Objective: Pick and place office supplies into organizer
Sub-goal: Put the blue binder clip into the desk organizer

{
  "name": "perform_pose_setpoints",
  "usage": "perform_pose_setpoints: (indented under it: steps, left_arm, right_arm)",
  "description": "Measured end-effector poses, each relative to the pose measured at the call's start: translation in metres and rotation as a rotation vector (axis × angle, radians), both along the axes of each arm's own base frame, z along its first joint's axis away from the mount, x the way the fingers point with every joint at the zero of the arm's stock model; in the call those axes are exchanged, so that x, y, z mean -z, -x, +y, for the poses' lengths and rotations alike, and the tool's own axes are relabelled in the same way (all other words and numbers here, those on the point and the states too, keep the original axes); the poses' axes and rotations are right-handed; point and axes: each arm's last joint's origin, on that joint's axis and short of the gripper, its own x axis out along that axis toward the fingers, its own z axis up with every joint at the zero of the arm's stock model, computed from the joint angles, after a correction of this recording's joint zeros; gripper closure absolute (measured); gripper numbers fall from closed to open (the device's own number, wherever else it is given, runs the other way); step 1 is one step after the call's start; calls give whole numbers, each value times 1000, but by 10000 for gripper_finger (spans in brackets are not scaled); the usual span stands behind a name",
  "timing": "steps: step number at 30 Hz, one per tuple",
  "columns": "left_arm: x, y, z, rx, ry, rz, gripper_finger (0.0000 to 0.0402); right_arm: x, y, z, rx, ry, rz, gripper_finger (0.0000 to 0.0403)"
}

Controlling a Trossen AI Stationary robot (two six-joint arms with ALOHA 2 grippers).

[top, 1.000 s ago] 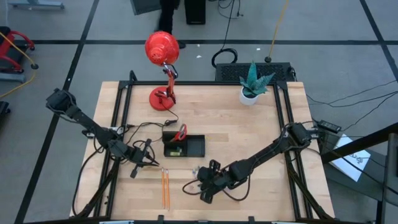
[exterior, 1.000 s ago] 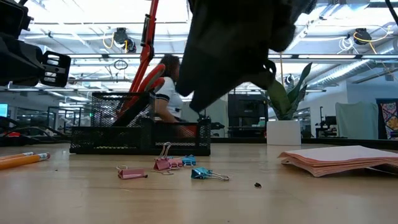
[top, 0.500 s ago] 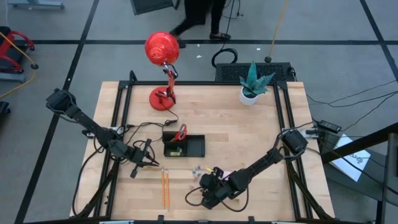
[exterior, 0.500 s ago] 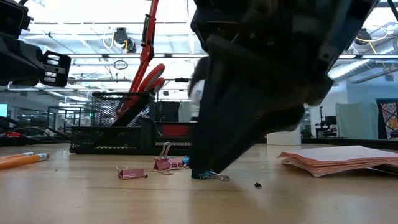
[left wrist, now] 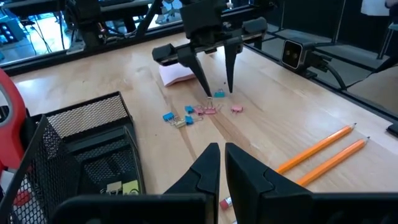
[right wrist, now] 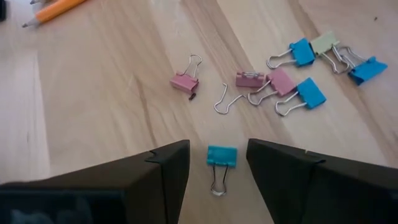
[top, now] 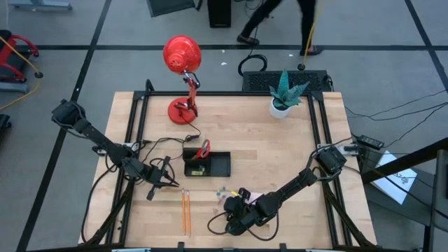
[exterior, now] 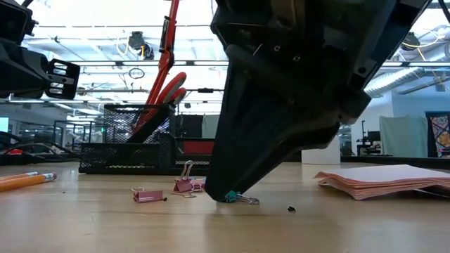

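Right tool (right wrist: 217, 163) sits low on the counter (right wrist: 93, 93), fingers apart astride a teal binder clip (right wrist: 221, 157), not yet gripping; placed to pinch it. Other clips (right wrist: 292, 81) scattered just beyond. Organizer (top: 208, 165) well apart. Left tool (left wrist: 217, 163) narrow, empty, waiting near the pencils (left wrist: 323, 152).

Counted on the table (top: 280, 154): two orange pencils (top: 185, 211), four blue clips (right wrist: 309, 91), three pink clips (right wrist: 185, 81), one pale green clip (right wrist: 324, 43), one loose wire handle (right wrist: 225, 98), one black mesh organizer (top: 207, 165), one red lamp (top: 182, 77), one potted plant (top: 283, 94)
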Motion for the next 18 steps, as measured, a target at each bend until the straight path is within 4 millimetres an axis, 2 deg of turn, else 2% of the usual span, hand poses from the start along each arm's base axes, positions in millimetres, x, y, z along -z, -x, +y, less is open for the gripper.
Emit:
perform_pose_setpoints:
  steps: [5, 10, 18]
  left_arm:
    - [1, 0, 0, -2, 1, 10, 371]
    - [1, 0, 0, -6, 15, 16, 371]
    - [2, 0, 0, -12, 31, 29, 371]
  right_arm:
    - [7, 4, 2, -13, 34, 25, 247]
    - [10, 11, 2, -31, 43, 99, 270]
    - [11, 17, 9, -55, 43, 123, 301]
